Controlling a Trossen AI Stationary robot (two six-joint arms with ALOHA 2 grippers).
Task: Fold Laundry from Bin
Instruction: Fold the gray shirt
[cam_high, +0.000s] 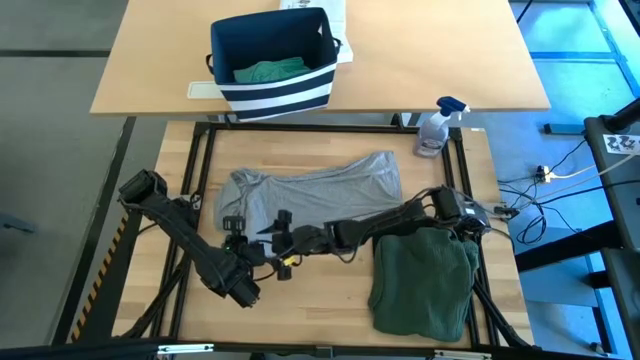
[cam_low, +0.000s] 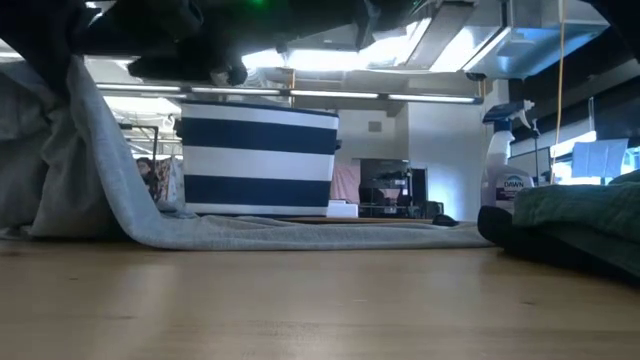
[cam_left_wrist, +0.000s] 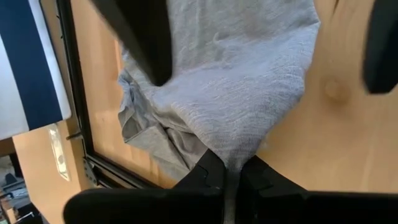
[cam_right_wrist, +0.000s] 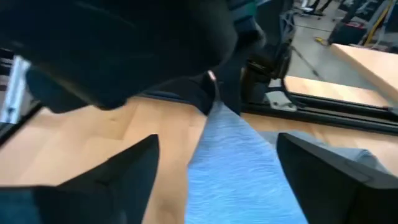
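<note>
A light grey garment (cam_high: 320, 188) lies spread across the table's middle, and its near left part is drawn up off the table (cam_low: 95, 150). My left gripper (cam_left_wrist: 230, 177) is shut on that raised part. My right gripper (cam_right_wrist: 224, 174) is open. Its two fingers stand on either side of the raised grey strip (cam_right_wrist: 239, 162), just right of the left gripper (cam_high: 262, 248). A dark green garment (cam_high: 425, 280) lies folded at the near right. The navy striped bin (cam_high: 270, 95) stands on the far table, with a teal-green garment (cam_high: 268, 72) inside. My left gripper pinches a bunched point of the grey garment's near left edge (cam_left_wrist: 231, 158) between its two fingertips. The cloth fans out from the fingers toward the far side. The held part is lifted, and the rest slopes down onto the table (cam_low: 300, 235).
A spray bottle (cam_high: 437, 128) stands at the table's far right corner. A white printed box (cam_high: 318, 8) stands behind the bin. The black table frame (cam_high: 205, 150) runs along the edges. Bare wood (cam_high: 320, 300) lies near the front edge, between the arms.
</note>
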